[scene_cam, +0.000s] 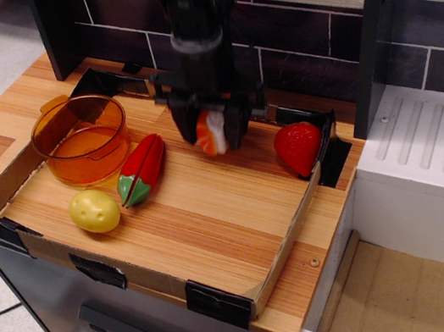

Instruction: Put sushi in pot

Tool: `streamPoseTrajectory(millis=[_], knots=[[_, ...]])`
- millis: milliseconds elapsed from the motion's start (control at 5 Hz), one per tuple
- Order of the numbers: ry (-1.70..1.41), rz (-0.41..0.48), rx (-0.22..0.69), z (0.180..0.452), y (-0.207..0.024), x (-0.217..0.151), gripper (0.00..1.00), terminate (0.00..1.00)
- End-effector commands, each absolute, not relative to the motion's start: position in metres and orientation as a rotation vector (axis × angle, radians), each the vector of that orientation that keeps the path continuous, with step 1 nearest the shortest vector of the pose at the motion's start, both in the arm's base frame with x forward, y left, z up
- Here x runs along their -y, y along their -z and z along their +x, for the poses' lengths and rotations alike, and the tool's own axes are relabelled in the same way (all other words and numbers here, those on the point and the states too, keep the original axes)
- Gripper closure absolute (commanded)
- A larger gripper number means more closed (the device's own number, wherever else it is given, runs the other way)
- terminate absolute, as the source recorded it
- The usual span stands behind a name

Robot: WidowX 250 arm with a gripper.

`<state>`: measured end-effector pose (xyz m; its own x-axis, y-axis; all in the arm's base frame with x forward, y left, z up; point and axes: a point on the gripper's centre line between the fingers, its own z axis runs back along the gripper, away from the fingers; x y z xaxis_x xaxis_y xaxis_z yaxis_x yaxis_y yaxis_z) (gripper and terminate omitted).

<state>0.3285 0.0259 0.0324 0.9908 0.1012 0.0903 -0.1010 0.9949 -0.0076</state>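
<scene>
Observation.image view showed the black arm descending near-vertically from the top edge, in front of the dark tiled back wall, with the gripper [212,131] pointing down over the rear middle of the worktop [214,219]. Jaws were drawn narrow and clamped on the sushi [212,133], one on each side; its white body and orange strip showed between them. Whether the sushi cleared the worktop surface could not be told with certainty. The orange pot [81,139] stood upright at the rear left corner, well apart from the gripper. A red-green pepper [142,169] lay just beside the pot, a yellow potato [94,210] near the front, and a strawberry [298,148] at the right edge.
</scene>
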Motion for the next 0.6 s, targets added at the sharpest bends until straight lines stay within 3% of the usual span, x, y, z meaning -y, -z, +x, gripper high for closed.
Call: streamPoseTrajectory(millis=[0,200,400], knots=[[-0.133,-0.044,0.194,0.318,-0.103,-0.051,1.0,0.0],[-0.121,0.036,0.083,0.315,-0.092,-0.087,1.0,0.0],[-0.1,0.085,0.087,0.308,-0.077,-0.116,1.0,0.0]])
